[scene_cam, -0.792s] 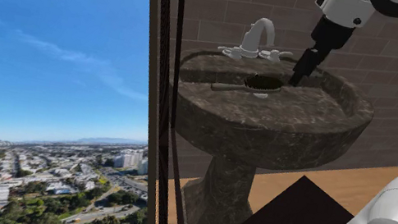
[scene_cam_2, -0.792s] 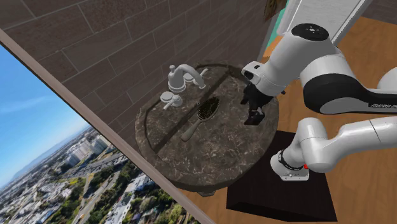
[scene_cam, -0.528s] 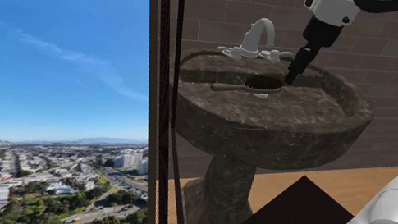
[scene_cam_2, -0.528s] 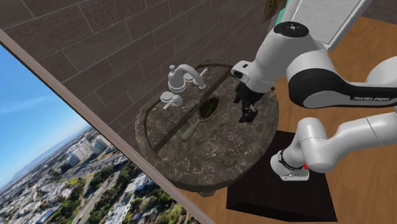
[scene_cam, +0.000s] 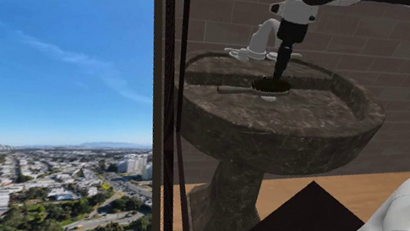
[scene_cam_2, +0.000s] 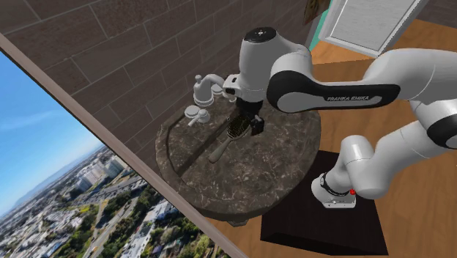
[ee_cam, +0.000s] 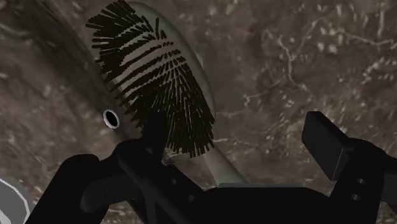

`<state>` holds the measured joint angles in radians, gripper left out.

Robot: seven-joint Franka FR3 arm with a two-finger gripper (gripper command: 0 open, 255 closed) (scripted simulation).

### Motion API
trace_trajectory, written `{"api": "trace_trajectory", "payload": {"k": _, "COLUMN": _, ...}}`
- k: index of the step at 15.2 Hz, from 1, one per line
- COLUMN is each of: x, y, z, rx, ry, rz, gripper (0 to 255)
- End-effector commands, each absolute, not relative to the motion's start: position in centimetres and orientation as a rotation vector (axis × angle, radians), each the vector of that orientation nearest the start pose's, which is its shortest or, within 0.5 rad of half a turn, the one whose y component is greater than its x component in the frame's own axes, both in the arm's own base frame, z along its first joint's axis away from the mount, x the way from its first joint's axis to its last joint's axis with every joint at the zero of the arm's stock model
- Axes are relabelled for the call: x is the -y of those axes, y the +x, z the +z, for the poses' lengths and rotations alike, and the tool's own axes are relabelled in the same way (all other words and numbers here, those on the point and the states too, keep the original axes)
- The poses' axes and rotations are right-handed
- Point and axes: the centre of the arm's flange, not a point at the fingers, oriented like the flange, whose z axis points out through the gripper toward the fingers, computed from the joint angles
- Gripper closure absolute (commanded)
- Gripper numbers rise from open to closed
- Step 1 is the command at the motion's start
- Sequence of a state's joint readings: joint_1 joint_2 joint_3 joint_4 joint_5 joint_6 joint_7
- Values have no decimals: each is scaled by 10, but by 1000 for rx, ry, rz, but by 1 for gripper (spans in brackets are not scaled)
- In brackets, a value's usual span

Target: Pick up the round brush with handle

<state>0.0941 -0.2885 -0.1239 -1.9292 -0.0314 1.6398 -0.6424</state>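
The round brush lies in the basin of a dark marbled pedestal sink. Its dark bristled head faces up, and its handle points away from the faucet toward the window side. My black gripper hangs open just above the brush head, pointing down. In the wrist view one finger overlaps the head's edge. The other finger stands over bare basin, and nothing is held.
A white faucet with two knobs stands at the sink's back rim by the brick wall. A small drain hole shows beside the brush. A window frame borders the sink on the shoulder view's left. The dark stand sits below.
The arm swung across the sink toward the shoulder view's left, carrying the gripper from the basin's far side to just above the brush head. The brush has not moved.
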Motion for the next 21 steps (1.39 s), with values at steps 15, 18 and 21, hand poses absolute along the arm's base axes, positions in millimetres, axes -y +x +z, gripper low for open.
{"api": "trace_trajectory", "payload": {"k": 15, "x": 14, "y": 546, "z": 529, "rx": 1292, "ry": -2831, "rz": 154, "gripper": 255}}
{"api": "trace_trajectory", "payload": {"k": 18, "x": 13, "y": 544, "z": 528, "rx": 1292, "ry": -2831, "rz": 154, "gripper": 255}}
{"api": "trace_trajectory", "payload": {"k": 21, "x": 15, "y": 544, "z": 528, "rx": 1292, "ry": -2831, "rz": 155, "gripper": 255}}
